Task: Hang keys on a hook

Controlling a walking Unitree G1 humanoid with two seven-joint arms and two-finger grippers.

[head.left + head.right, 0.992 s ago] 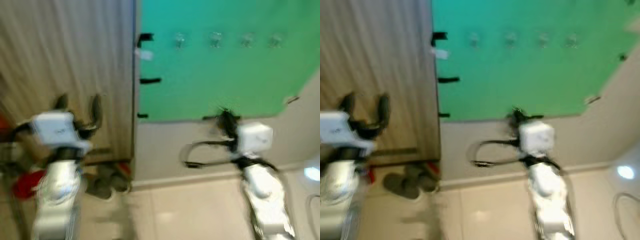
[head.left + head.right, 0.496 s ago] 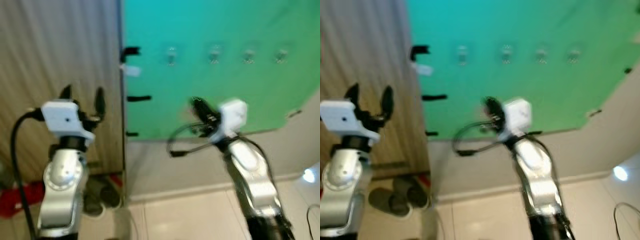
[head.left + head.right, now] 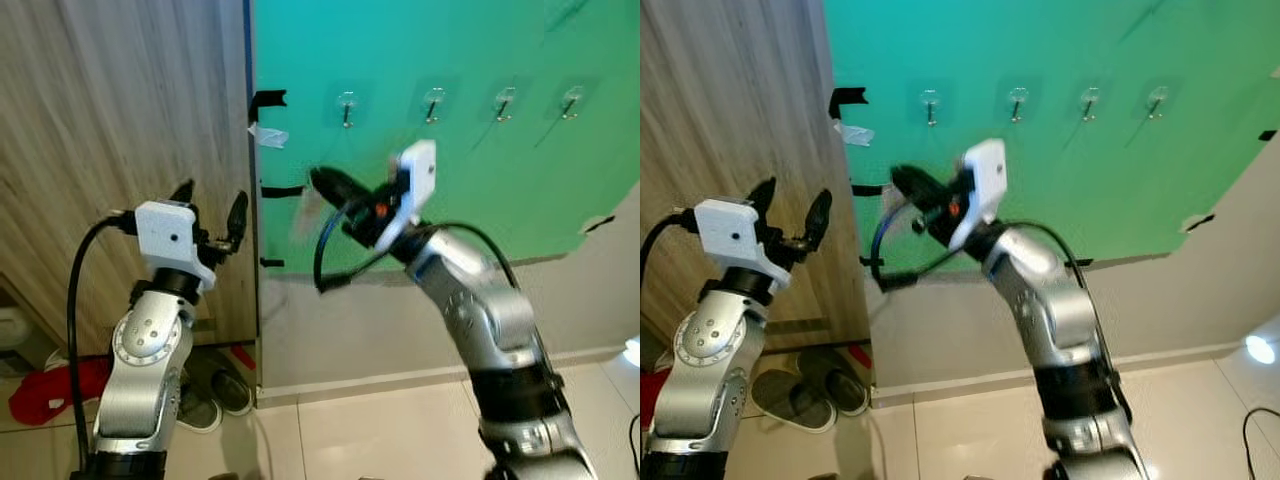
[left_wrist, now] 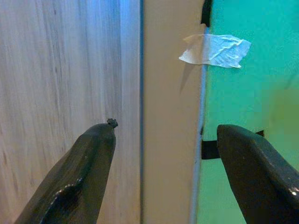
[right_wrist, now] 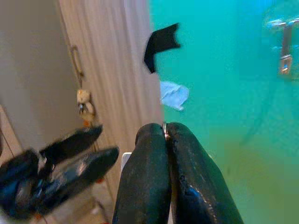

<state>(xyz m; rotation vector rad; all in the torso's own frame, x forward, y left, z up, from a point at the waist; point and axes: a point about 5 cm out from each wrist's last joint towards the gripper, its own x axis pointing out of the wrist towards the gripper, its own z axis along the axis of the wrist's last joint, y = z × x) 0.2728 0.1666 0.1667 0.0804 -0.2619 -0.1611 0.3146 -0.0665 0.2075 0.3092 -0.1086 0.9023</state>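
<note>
**Right arm up at the green panel, something thin pinched between its fingers**

The right gripper (image 3: 325,183) is raised in front of the green panel (image 3: 470,170), level with a strip of black tape (image 3: 282,190) on the panel's edge and below the leftmost hook (image 3: 347,106). From the right wrist camera its two black fingers (image 5: 149,177) are pressed together, and a thin sliver of silver metal (image 5: 164,130) peeks out between their tips. That looks like a key ring, but the keys themselves cannot be made out; in the head view there is only a pale blur just beside the fingertips.

Four hooks sit in a row high on the green panel; beyond the leftmost come a second (image 3: 432,101), a third (image 3: 504,101) and a fourth (image 3: 571,100). Nothing hangs on any of them.

The left gripper (image 3: 210,205) is held up beside the panel's left edge, in front of the wood-grain door (image 3: 120,120), its fingers (image 4: 91,163) spread wide with nothing between them. A scrap of white tape (image 4: 215,50) clings to the panel's edge just above it.

Down below the panel, shoes (image 3: 215,390) and a red cloth (image 3: 45,390) lie at the foot of the door.
</note>
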